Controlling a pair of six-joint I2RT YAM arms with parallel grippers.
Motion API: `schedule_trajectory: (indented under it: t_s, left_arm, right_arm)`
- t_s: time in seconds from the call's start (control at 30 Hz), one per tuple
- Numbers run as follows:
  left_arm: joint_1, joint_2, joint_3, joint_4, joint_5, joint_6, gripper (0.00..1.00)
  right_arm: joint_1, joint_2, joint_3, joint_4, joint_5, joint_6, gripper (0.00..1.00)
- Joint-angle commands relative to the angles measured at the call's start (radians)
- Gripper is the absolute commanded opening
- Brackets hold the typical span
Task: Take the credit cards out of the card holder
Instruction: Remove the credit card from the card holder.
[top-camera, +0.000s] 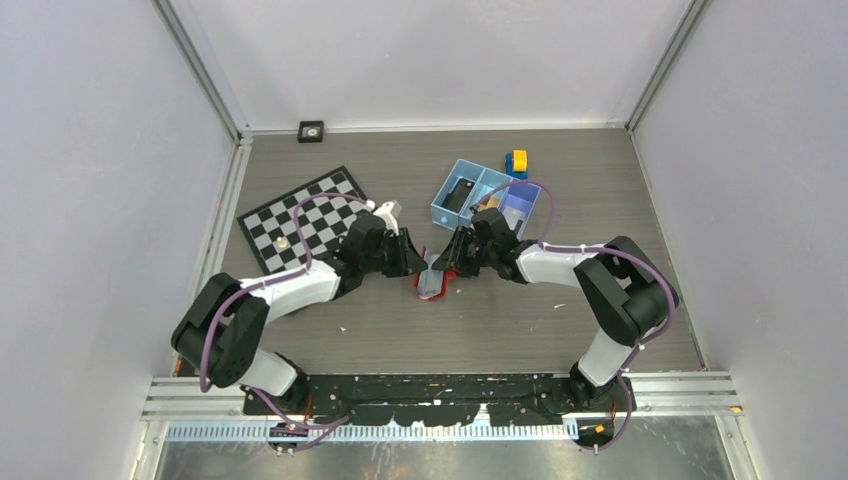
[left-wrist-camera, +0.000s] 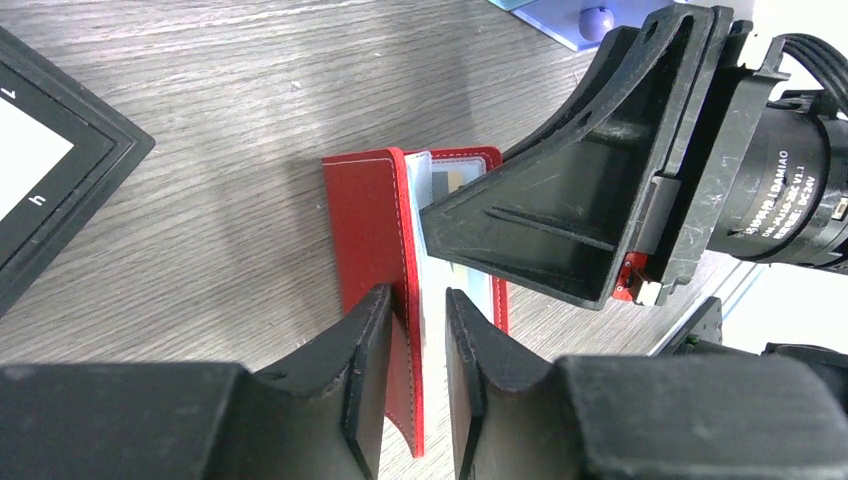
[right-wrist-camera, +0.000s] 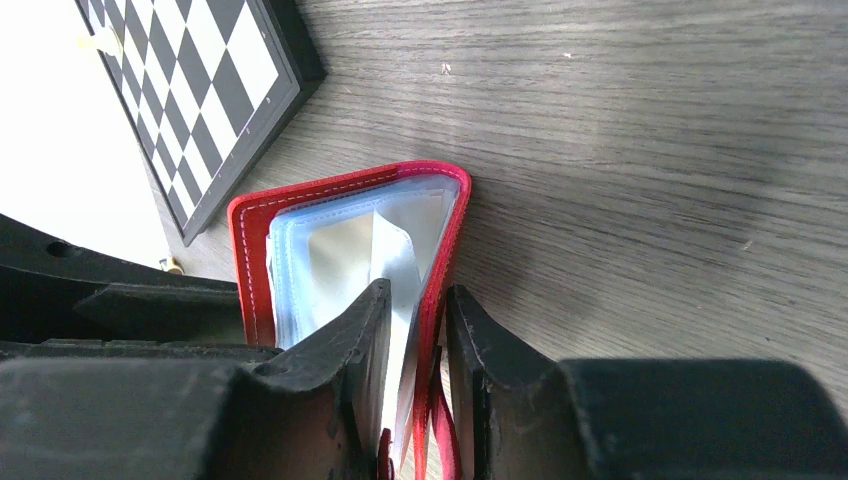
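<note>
Nearest to us, the left pincer (left-wrist-camera: 418, 300) has its two fingers straddling the outer red cover of the card holder (left-wrist-camera: 365, 220). Cover and pale lining fill the gap, but we cannot tell whether the jaws clamp them or merely bracket them. The right pincer (right-wrist-camera: 418, 295) is closed on the opposite cover together with a pale sleeve. Between the two, the holder stands on its edge on the worktop (left-wrist-camera: 230, 120), spread partly open. The credit cards (left-wrist-camera: 452, 182) sit tucked in their sleeves, none drawn out yet.

We judge the main risk to be that both pincers are taken up with the covers. To pull a card, one must let go, and the freed cover could fold shut or the holder topple flat. A finger might also catch a sleeve with the card and drag the whole holder along. Farther out lie the chessboard (right-wrist-camera: 215, 80) and the blue tray (top-camera: 478, 195), well clear.
</note>
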Motion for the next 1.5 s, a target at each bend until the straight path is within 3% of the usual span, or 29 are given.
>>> schedule_trajectory:
  t_s: [0.0, 0.27, 0.5, 0.67, 1.17, 1.23, 1.33, 1.47]
  left_arm:
    - [-0.006, 0.017, 0.063, -0.058, -0.018, 0.035, 0.29]
    - [-0.007, 0.036, 0.082, -0.089, -0.026, 0.044, 0.15]
    - [-0.013, 0.057, 0.107, -0.128, -0.047, 0.060, 0.15]
    - [-0.022, 0.081, 0.134, -0.170, -0.068, 0.079, 0.14]
    - [-0.101, 0.104, 0.220, -0.315, -0.218, 0.161, 0.08]
    - [-0.110, 0.101, 0.224, -0.317, -0.225, 0.169, 0.05]
    - [-0.123, 0.100, 0.236, -0.337, -0.258, 0.181, 0.00]
    - [-0.125, 0.086, 0.236, -0.345, -0.285, 0.184, 0.00]
  right_arm:
    - [-0.001, -0.015, 0.024, 0.013, 0.000, -0.011, 0.32]
    - [0.000, -0.018, 0.021, 0.013, 0.000, -0.012, 0.32]
    - [0.000, -0.021, 0.024, 0.010, 0.003, -0.013, 0.32]
    - [0.002, -0.021, 0.023, 0.010, 0.003, -0.015, 0.38]
    - [0.001, -0.021, 0.018, 0.020, 0.001, -0.004, 0.41]
    - [0.000, -0.024, 0.017, 0.016, 0.005, -0.004, 0.36]
    - [-0.002, -0.032, 0.023, -0.025, 0.037, -0.015, 0.20]
    - [-0.004, -0.029, 0.034, -0.070, 0.069, -0.031, 0.04]
